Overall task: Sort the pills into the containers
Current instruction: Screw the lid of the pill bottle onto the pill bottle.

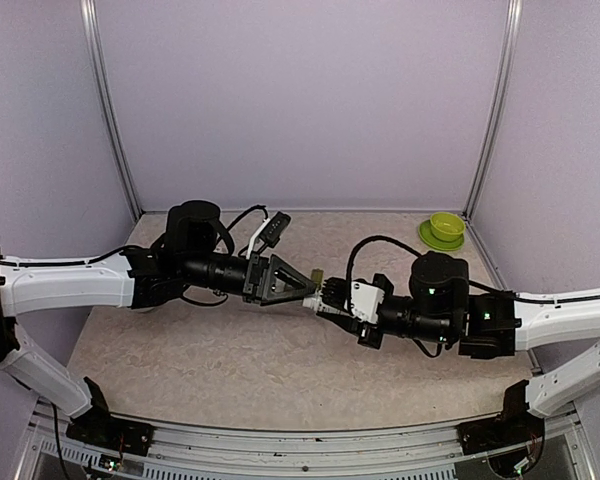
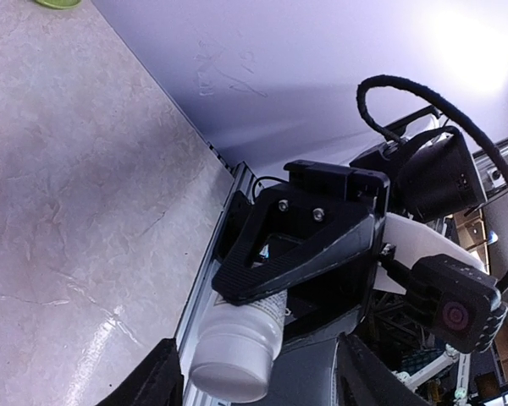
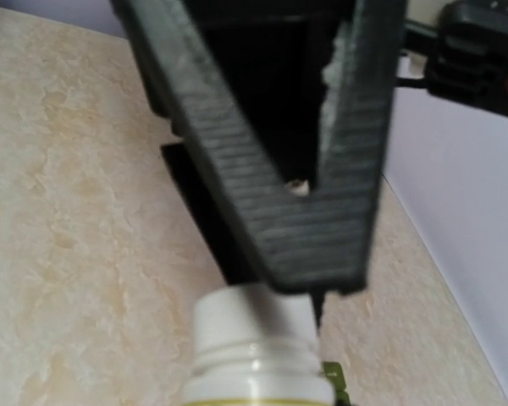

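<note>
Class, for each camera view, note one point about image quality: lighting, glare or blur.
Top external: even light, sharp, soft shadows on the table. Left wrist: blown-out glare upper right, sheen on the table lower left. Right wrist: left claw and white bottle blurred, very near the lens.

I get soft, even light. Glare whitens the wall (image 2: 457,38) up-right of the white bottle (image 2: 237,351); on my right wrist feed, that bottle itself is blurred.
</note>
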Controlling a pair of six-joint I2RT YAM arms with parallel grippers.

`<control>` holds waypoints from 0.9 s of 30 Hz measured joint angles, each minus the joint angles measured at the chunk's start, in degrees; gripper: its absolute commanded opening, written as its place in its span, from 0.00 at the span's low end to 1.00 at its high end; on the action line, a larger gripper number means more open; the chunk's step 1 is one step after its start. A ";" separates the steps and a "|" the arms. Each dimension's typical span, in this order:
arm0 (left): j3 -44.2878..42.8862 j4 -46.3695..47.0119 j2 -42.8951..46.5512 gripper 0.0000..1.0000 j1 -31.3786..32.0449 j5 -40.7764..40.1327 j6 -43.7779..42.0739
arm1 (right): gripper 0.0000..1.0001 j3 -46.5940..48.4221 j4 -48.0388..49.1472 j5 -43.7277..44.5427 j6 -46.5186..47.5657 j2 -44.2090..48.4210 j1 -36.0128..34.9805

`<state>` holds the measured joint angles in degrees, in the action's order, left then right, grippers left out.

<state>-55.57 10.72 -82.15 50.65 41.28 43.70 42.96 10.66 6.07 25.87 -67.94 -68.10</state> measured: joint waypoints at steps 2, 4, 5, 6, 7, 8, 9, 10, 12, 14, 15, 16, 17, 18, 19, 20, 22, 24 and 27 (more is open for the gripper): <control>0.00 0.39 0.00 0.49 0.00 0.11 0.11 | 0.31 -0.02 0.37 0.31 0.07 -0.55 -0.07; 0.07 0.37 -0.07 0.45 -0.17 0.00 0.26 | 0.31 -0.02 0.92 0.61 0.09 -0.79 -0.11; 0.07 0.35 -0.11 0.42 -0.24 -0.20 0.17 | 0.31 -0.02 1.22 0.76 0.11 -0.90 -0.15; 0.09 0.35 -0.15 0.39 -0.28 -0.31 0.24 | 0.31 -0.02 1.33 0.90 0.11 -0.90 -0.15; 0.11 0.35 -0.20 0.36 -0.28 -0.46 0.24 | 0.31 -0.02 1.42 1.01 0.13 -0.92 -0.17; 0.13 0.35 -0.24 0.34 -0.33 -0.66 0.24 | 0.31 -0.02 1.57 1.16 0.15 -0.92 -0.28; 0.15 0.35 -0.31 0.31 -0.35 -0.79 0.31 | 0.31 -0.02 1.70 1.33 0.17 -0.92 -0.39; 0.17 0.35 -0.35 0.29 -0.33 -0.85 0.26 | 0.31 -0.02 1.79 1.46 0.20 -0.94 -0.42; 0.24 0.35 -0.39 0.25 -0.33 -0.98 0.28 | 0.31 -0.02 1.97 1.68 0.20 -0.94 -0.42; 0.24 0.28 -0.39 0.20 -0.33 -1.20 -0.04 | 0.31 -0.07 1.95 1.79 0.17 -0.94 -0.42; 0.24 0.15 -0.39 0.17 -0.31 -1.36 -0.33 | 0.31 -0.09 1.90 1.81 0.13 -0.94 -0.42; 0.20 -0.22 -0.39 0.14 -0.17 -1.62 -0.98 | 0.31 -0.11 1.86 1.77 0.02 -0.94 -0.42; 0.13 -0.55 -0.42 0.12 -0.02 -1.84 -1.62 | 0.31 -0.17 1.75 1.66 -0.07 -0.94 -0.42; 0.00 -1.20 -0.42 0.11 0.22 -2.14 -2.34 | 0.31 -0.17 1.42 1.40 -0.26 -0.94 -0.42; -0.15 -1.86 -0.42 0.10 0.46 -2.58 -3.26 | 0.31 -0.20 1.14 1.14 -0.63 -0.94 -0.42; -0.28 -2.62 -0.42 0.10 0.70 -2.93 -4.28 | 0.31 -0.24 0.72 0.66 -1.31 -0.92 -0.42; -0.42 -3.50 -0.42 0.08 1.20 -3.34 -5.86 | 0.31 -0.31 -0.09 -0.55 -2.84 -0.74 -0.42; -0.50 -4.46 -0.39 0.05 1.95 -4.09 -8.11 | 0.30 -0.39 -1.14 -1.90 -4.96 -0.46 -0.42; -0.94 -6.58 -0.35 0.04 3.13 -5.05 -11.67 | 0.30 -0.59 -2.82 -4.39 -9.66 -0.04 -0.42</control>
<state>-56.51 4.14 -82.50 53.78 36.23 32.03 42.37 7.84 1.67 16.21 -67.99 -68.51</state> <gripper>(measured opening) 0.248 0.325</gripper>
